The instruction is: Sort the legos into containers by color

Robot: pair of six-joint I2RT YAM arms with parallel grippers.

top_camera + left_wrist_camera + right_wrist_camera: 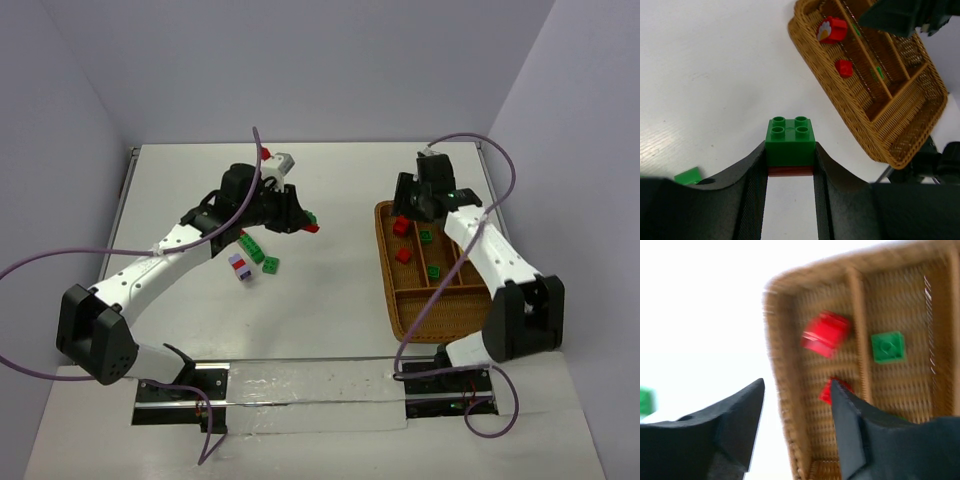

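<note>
Green plastic: a four-stud green brick (pixel 790 136) is clamped between the black fingers of the left gripper (pixel 790 152). A red brick (pixel 790 171) is stuck to its underside. In the overhead view the pair is held above the white table (pixel 330 310), near the middle and well apart from the wicker tray (pixel 388 290) on the right. Below the left gripper, loose green legos (pixel 255 248) and a purple-and-red stack (pixel 239 266) lie on the table.

Inside the tray, the compartment along its left side holds red pieces (pixel 825 333). The next compartment over holds a green piece (pixel 888 346). The right gripper (pixel 797 387) hovers over the tray's left rim, jaws apart, nothing between them.

The held item is two colours joined, so dropping it whole would likely put one brick in the wrong compartment. Doing this step well probably means splitting it first. The empty right gripper could meet the left over open table and close on the red half. The two halves could then be pulled straight apart along the stud direction rather than twisted. The left grip looks square on the green brick's side walls, but those walls are smooth, so a sideways tug may slip it. Once the halves are apart, green belongs with the green piece and red with the red pieces.
</note>
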